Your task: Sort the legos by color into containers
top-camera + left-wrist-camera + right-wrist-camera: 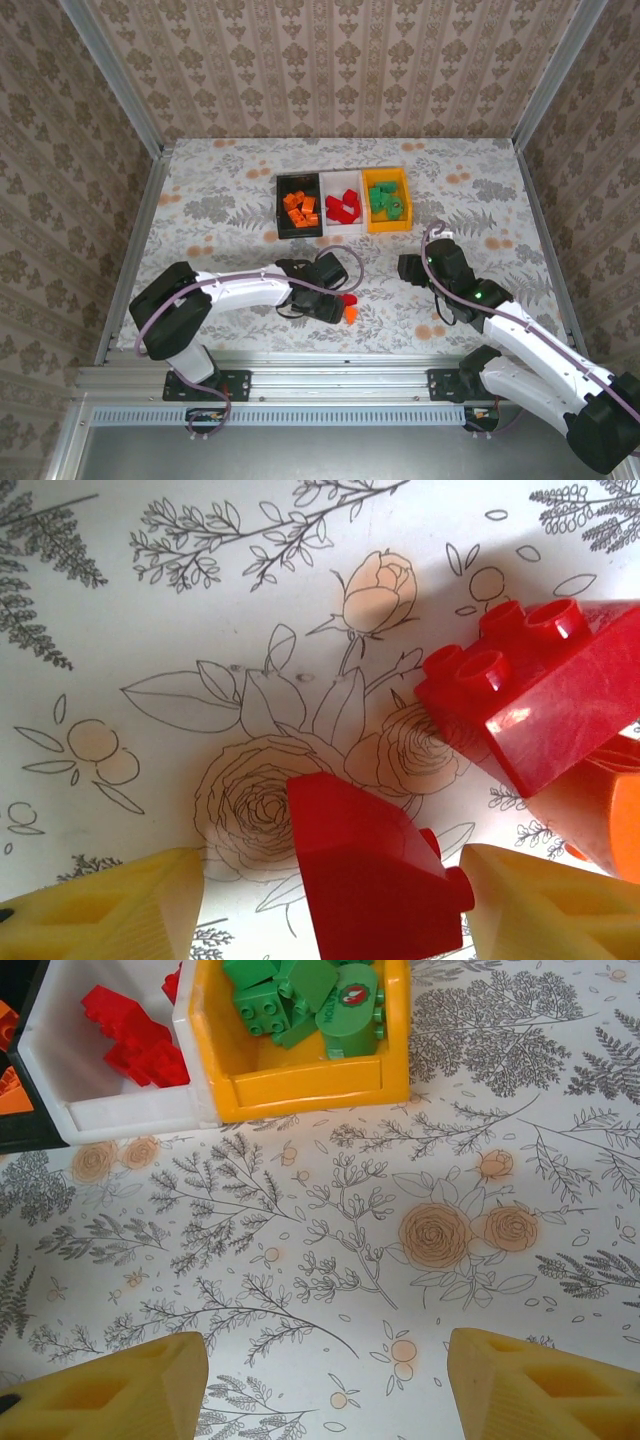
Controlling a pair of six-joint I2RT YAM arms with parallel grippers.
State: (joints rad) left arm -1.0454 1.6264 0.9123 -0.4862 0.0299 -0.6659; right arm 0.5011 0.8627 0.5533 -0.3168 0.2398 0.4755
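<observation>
My left gripper (338, 304) is low over the table with its jaws open around a red lego (370, 870). The brick's studs touch the right finger (560, 910); a gap separates it from the left finger (100, 910). A second red lego (530, 695) and an orange lego (600, 820) lie just to the right, touching each other. At the back stand the containers: the black bin (283, 205) with orange legos, the white bin (342, 228) with red ones, and the orange-yellow bin (388, 226) with green ones. My right gripper (410, 268) is open and empty, in front of the orange-yellow bin (300, 1085).
The floral tablecloth (220, 200) covers the table. Metal frame posts and wallpapered walls close it in on the left, right and back. The right wrist view takes in the near corners of the white bin (110, 1115) and the orange-yellow bin.
</observation>
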